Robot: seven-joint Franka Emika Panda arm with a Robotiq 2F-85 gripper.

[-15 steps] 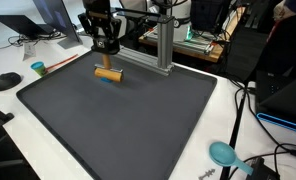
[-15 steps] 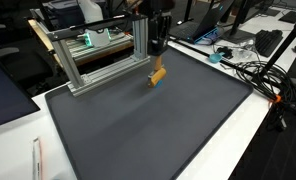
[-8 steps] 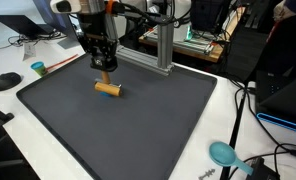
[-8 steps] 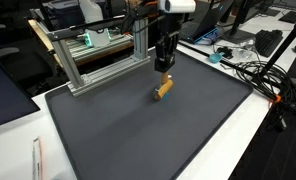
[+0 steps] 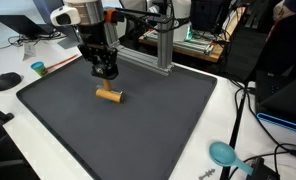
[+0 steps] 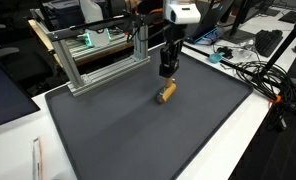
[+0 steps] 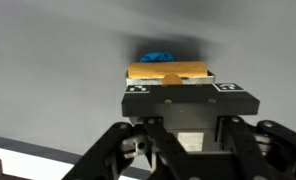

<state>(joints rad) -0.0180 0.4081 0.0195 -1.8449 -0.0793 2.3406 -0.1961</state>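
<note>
My gripper [image 5: 107, 80] hangs low over the far part of the black mat [image 5: 138, 130], also seen in the other exterior view [image 6: 167, 78]. Directly under its fingertips is a short wooden cylinder [image 5: 109, 96] with a blue part against its side, near the middle, lying level just above or on the mat [image 6: 166, 92]. In the wrist view the cylinder [image 7: 168, 72] sits right at the gripper's tip [image 7: 170, 85], with the blue part [image 7: 158, 56] behind it. A black plate with markers hides the fingertips. The cylinder travels with the gripper, so the fingers appear shut on it.
An aluminium frame [image 5: 163, 45] stands at the mat's far edge [image 6: 98, 60]. A teal cup [image 5: 37, 68] and a black mouse [image 5: 6, 81] lie off the mat on the white table. A teal round object [image 5: 223, 153] and cables [image 6: 253, 72] are on the other side.
The gripper has moved away from the aluminium frame toward the middle of the mat and lower, and the wooden cylinder has moved along with it.
</note>
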